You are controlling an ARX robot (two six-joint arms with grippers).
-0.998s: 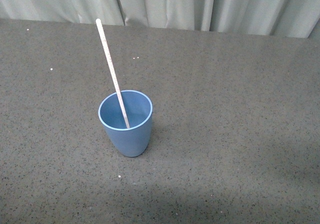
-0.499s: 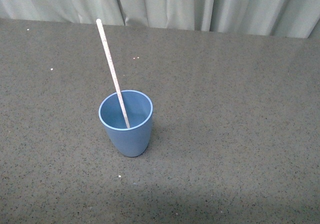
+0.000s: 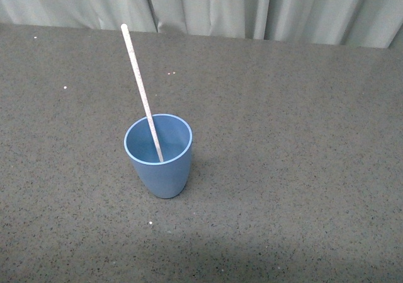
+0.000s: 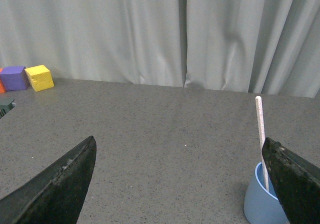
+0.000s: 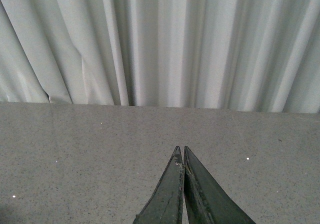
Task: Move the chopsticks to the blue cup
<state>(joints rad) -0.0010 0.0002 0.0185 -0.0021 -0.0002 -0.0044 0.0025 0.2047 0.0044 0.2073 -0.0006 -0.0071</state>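
The light-blue cup stands upright on the dark speckled table, left of centre in the front view. The thin pale chopstick stands in it, leaning up and to the far left. Neither arm shows in the front view. In the left wrist view my left gripper is open and empty, its jaws wide apart above the table. The cup and the chopstick show beside one black finger, partly hidden by it. In the right wrist view my right gripper is shut and empty above bare table.
A pale grey-green curtain runs along the table's far edge. In the left wrist view a yellow block and a purple block stand by the curtain, with a dark object at the frame's edge nearby.
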